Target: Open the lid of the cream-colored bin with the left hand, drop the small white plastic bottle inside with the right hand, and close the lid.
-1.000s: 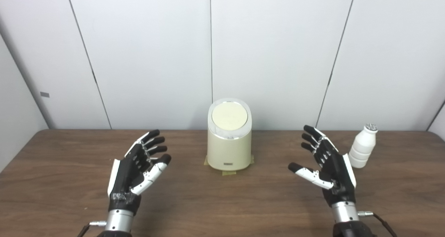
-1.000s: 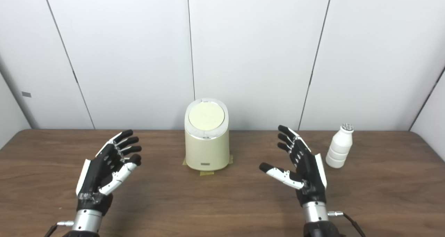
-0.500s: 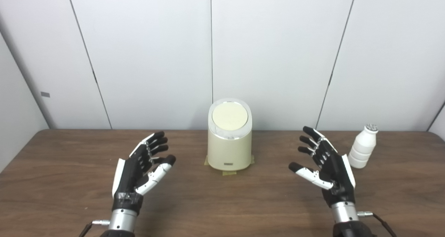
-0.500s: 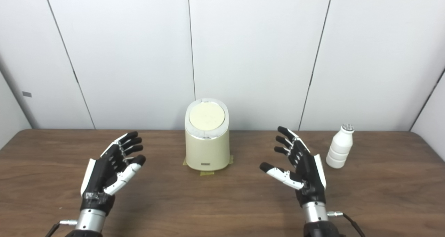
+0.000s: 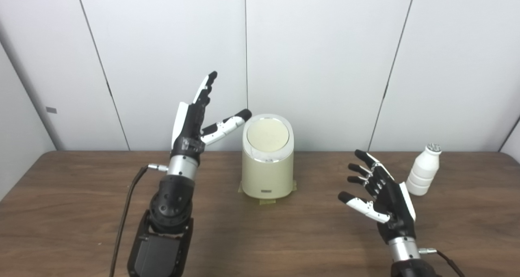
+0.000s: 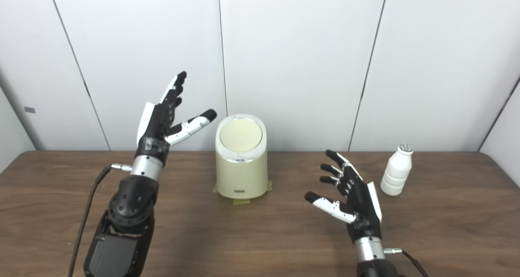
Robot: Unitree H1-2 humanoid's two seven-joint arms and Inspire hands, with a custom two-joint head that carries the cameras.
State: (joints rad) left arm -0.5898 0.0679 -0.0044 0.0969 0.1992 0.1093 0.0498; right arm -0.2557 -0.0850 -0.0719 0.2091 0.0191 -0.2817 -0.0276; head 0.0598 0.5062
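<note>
Tabletop [image 5: 73,195], dark wood. Cream bin [image 5: 267,171] stands upright mid-back on tape, lid [image 5: 267,135] shut, contents hidden. Left hand [image 5: 197,116] raised beside lid, fingers spread, empty. Right hand [image 5: 382,191] low, spread, empty. White bottle [image 5: 423,170] upright far right, untouched.

Each hand, left hand [image 5: 191,122] and right hand [image 5: 386,195], is black with white outer panels, black fingertips, a silver wrist collar and a thin black cable [image 5: 124,212].

Bottle [image 5: 423,172] stands right of bin [image 5: 267,163] on table [image 5: 260,232].
</note>
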